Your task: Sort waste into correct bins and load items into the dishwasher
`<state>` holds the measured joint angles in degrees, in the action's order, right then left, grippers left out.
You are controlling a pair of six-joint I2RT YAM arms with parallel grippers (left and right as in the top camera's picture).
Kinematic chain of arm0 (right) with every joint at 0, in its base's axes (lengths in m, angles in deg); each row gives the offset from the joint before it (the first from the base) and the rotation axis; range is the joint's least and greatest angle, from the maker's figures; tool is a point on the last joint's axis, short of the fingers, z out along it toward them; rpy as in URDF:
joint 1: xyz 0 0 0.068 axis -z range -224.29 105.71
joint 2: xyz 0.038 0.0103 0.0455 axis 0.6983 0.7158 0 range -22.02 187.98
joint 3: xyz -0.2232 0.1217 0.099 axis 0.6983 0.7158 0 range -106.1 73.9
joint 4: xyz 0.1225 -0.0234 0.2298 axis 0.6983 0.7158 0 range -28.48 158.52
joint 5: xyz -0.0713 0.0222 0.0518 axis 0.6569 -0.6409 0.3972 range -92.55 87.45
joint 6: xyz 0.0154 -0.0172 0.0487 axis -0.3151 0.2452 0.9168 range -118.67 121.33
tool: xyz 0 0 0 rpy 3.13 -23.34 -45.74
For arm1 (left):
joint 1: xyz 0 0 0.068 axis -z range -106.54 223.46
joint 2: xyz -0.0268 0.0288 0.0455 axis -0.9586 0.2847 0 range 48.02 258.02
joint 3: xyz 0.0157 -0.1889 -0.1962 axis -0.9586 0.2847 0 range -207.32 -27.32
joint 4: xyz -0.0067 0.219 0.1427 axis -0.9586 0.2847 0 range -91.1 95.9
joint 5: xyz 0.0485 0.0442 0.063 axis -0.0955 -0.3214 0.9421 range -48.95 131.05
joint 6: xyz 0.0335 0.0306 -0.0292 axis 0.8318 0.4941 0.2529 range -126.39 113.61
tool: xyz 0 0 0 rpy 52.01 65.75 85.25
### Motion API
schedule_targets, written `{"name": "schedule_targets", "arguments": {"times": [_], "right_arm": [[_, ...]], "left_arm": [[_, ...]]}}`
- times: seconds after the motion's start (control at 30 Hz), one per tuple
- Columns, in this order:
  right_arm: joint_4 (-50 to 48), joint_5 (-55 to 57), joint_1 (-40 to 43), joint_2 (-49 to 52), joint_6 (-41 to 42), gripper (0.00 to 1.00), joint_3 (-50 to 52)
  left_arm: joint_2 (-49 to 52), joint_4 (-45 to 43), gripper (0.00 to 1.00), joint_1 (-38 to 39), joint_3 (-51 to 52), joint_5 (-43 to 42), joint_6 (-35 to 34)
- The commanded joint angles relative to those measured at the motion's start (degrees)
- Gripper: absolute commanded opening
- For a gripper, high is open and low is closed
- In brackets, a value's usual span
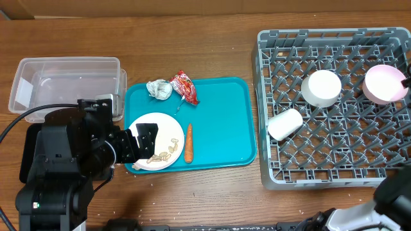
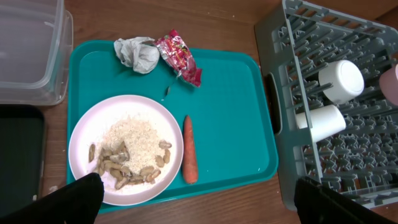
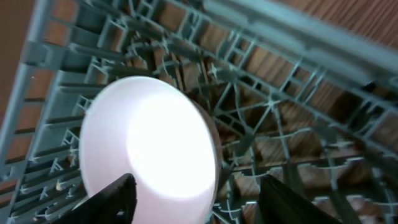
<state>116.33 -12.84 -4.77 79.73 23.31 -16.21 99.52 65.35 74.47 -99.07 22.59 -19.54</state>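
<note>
The plate [image 2: 78, 140] sits at the near-left corner of the teal tray [image 2: 236, 112], and you have rice [image 2: 134, 134] and peanuts [image 2: 124, 168] on it, not yet scraped off. Just beside it lies the carrot [image 2: 189, 149]. At the tray's far edge are the crumpled tissue [image 2: 138, 53] and the red wrapper [image 2: 179, 57]. None of this waste looks sorted: the clear bin [image 1: 67, 60] appears empty, and the black bin [image 2: 18, 155] shows nothing inside.

Your left gripper [image 1: 140, 142] hangs over the plate's left side, jaws released and spread wide. Across the bench [image 1: 192, 38], the rack [image 1: 334, 154] already holds two white cups [image 1: 321, 88] [image 1: 284, 124] and a pink bowl [image 1: 384, 83]. Your right gripper [image 3: 196, 182] is at that bowl, jaws apart and not clamping it.

I judge loading well along and the waste sorting not yet begun.
</note>
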Motion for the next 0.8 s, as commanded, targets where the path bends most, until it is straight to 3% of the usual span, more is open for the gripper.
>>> {"name": "schedule_targets", "arguments": {"times": [0.0,0.07,0.23,0.27,0.5,0.77], "right_arm": [[-1.0,-4.1,-0.5,3.8,0.9,0.60,0.0],[-2.3,-6.1,-0.6,5.0,0.8,0.57,0.0],[-2.4,-3.0,-0.8,5.7,1.8,0.09,0.0],[-1.9,-0.9,-0.8,5.6,3.3,0.04,0.0],[-0.9,8.8,-2.1,1.7,3.6,0.04,0.0],[-0.5,40.6,-12.1,-9.9,3.6,0.04,0.0]], "left_arm": [[-0.1,0.0,1.00,-0.2,-1.2,-0.6,1.4],[-0.1,0.0,1.00,-0.2,-1.2,-0.6,1.4],[-0.1,0.0,1.00,-0.2,-1.2,-0.6,1.4],[-0.1,0.0,1.00,-0.2,-1.2,-0.6,1.4],[-0.1,0.0,1.00,-0.2,-1.2,-0.6,1.4],[-0.1,0.0,1.00,-0.2,-1.2,-0.6,1.4]]}}
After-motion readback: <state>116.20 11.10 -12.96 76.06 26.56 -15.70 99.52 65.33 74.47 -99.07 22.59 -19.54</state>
